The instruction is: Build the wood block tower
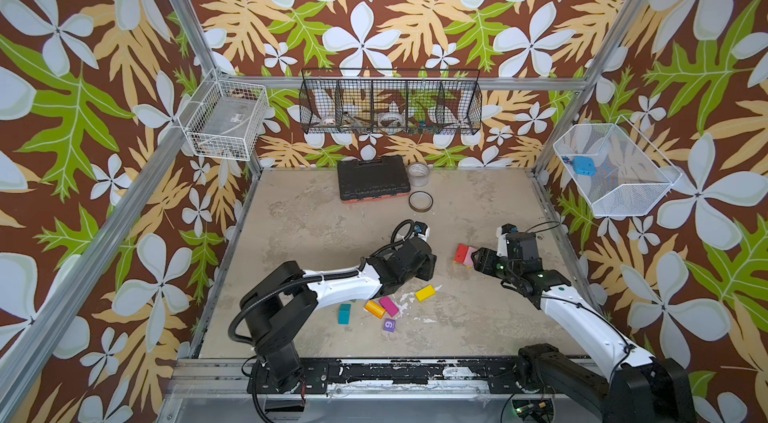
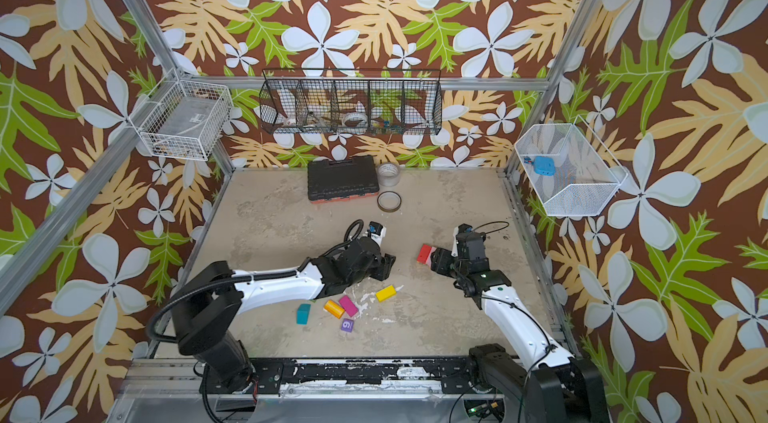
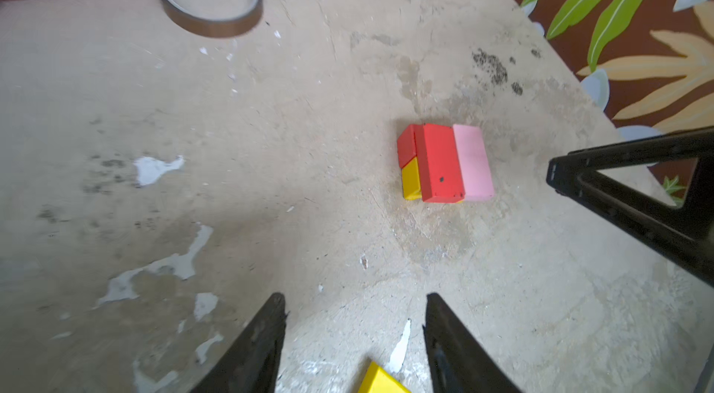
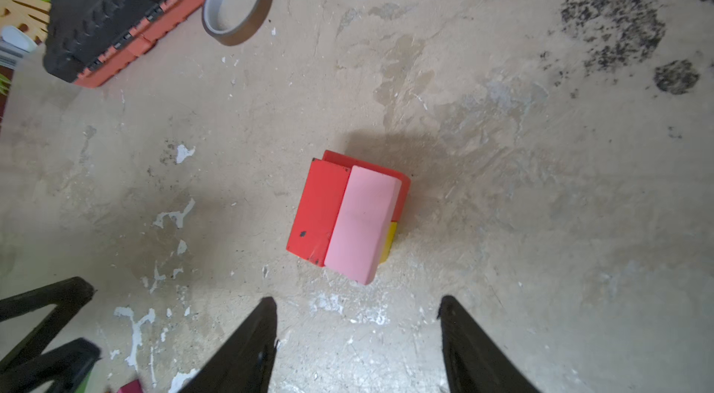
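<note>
Nearest, well short of the tower (image 4: 347,217) and to its left, loose blocks lie on the table (image 1: 316,225). A purple cube (image 1: 389,325), a teal block (image 1: 344,313), an orange block (image 1: 375,309) and a magenta block (image 1: 389,305) sit close together, and a yellow block (image 1: 425,293) lies a little closer to the tower. Just past that yellow block hangs the left tool (image 3: 356,296), fingers spread with nothing between them. It points at the tower from the left and stands clear of it. The tower has two layers: a red and a yellow block below, and a red and a pink block side by side on top, the pink one on the right. The right tool (image 4: 357,299) sits just right of the tower, fingers spread and empty. In its wrist view the tower lies ahead of the fingertips, not between them, and untouched. Beyond the tower and to its left lies a tape ring (image 1: 420,201), and farther still the case (image 1: 372,177) and a tape roll (image 1: 418,174).
</note>
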You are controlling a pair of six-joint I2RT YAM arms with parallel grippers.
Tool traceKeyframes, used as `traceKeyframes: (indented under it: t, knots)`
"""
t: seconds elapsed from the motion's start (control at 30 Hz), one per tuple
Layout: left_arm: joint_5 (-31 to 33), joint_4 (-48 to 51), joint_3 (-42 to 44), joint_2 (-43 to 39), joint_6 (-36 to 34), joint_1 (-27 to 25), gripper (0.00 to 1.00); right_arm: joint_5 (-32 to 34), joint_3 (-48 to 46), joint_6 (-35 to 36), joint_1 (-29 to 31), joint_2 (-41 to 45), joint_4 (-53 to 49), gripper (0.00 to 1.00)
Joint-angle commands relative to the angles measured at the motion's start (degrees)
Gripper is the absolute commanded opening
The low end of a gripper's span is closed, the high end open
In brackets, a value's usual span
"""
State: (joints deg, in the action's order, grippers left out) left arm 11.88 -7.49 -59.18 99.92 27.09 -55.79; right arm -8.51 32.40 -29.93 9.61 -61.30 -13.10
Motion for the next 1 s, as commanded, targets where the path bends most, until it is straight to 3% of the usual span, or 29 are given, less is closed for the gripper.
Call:
traceKeyframes:
  t: [0.0, 0.47, 0.97]
  knots:
    - [-2.97, -2.61, -2.93, 4.0, 0.51, -0.42, 0.59, 1.47, 0.46, 0.4, 0.33, -2.33, 0.77, 0.67]
    - [-6.91, -0.7, -12.02, 14.55, -0.6, -0.38, 0.59, 1.4, 0.38, 0.49, 0.33, -7.62, 2.01, 0.68]
    - [-8.08, 0.85, -17.4, 20.33, -0.45, -0.48, 0.59, 1.99, 1.17, 0.31, 0.33, -10.29, 1.64, 0.66]
